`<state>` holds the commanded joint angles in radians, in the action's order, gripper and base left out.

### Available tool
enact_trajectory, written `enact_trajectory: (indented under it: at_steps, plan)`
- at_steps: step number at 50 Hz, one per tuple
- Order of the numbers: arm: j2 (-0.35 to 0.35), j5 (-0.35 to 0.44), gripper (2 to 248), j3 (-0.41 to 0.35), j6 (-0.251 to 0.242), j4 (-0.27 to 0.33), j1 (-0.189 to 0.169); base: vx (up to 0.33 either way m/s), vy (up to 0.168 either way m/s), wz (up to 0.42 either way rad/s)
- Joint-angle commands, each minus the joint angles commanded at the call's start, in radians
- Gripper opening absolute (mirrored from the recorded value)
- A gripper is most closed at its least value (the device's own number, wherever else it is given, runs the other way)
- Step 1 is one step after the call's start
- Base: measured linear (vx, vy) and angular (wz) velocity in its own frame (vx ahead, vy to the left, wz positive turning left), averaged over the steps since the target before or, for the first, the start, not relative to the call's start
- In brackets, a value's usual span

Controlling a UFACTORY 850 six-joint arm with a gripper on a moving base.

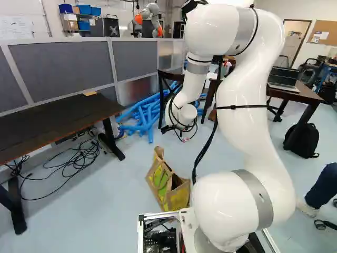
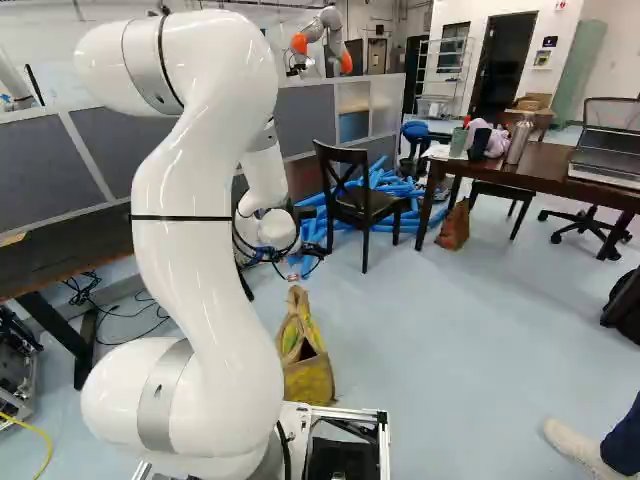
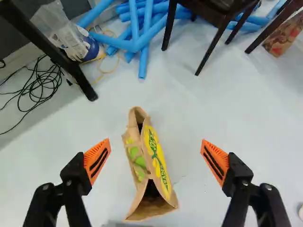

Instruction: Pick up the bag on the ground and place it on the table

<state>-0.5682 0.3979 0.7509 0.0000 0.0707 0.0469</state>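
In the right base view my gripper [image 2: 312, 254] hangs at the wrist's end, above the floor and beyond the bag [image 2: 306, 360]. The same tan and yellow bag [image 1: 167, 184] stands on the floor in the left base view, just ahead of the base. Seen from the wrist, the gripper [image 3: 155, 154] has its orange-padded fingers wide apart, touching nothing. Below them the bag [image 3: 150, 165] shows its narrow open top, nearer one finger. A dark table [image 1: 47, 124] is at the left of the left base view; another table [image 2: 545, 168] is at the right of the right base view.
Blue foam tubes [image 1: 145, 116] lie by the partition. A dark chair [image 2: 362, 200] and a brown patterned bag [image 2: 455, 226] stand near the right-hand table. Black cables [image 1: 79, 158] trail beneath the left table. A black backpack [image 1: 301, 140] and a person's leg [image 1: 322, 187] are at the right. Another robot [image 2: 325, 35] is behind the partition.
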Motion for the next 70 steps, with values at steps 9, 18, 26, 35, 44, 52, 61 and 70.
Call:
enact_trajectory:
  at_steps: [9, 18, 26, 35, 44, 52, 61, 70]
  plan:
    - [-0.048, -0.046, 247, 0.040, 0.000, 0.008, 0.004, 0.000, 0.000, 0.000]
    - [-0.096, -0.092, 247, 0.081, 0.000, 0.019, 0.010, 0.000, 0.000, 0.000]
    - [-0.137, -0.133, 247, 0.117, 0.000, 0.028, 0.016, 0.000, 0.000, 0.000]
    - [-0.184, -0.180, 247, 0.159, 0.000, 0.039, 0.024, 0.000, 0.000, 0.000]
    - [-0.230, -0.226, 247, 0.202, 0.000, 0.050, 0.033, 0.000, 0.000, 0.000]
    - [-0.270, -0.267, 247, 0.240, 0.000, 0.059, 0.041, 0.000, 0.000, 0.000]
    - [-0.315, -0.314, 247, 0.283, 0.000, 0.068, 0.050, 0.000, 0.000, 0.000]
    - [-0.359, -0.359, 247, 0.327, 0.000, 0.070, 0.060, 0.000, 0.000, 0.000]
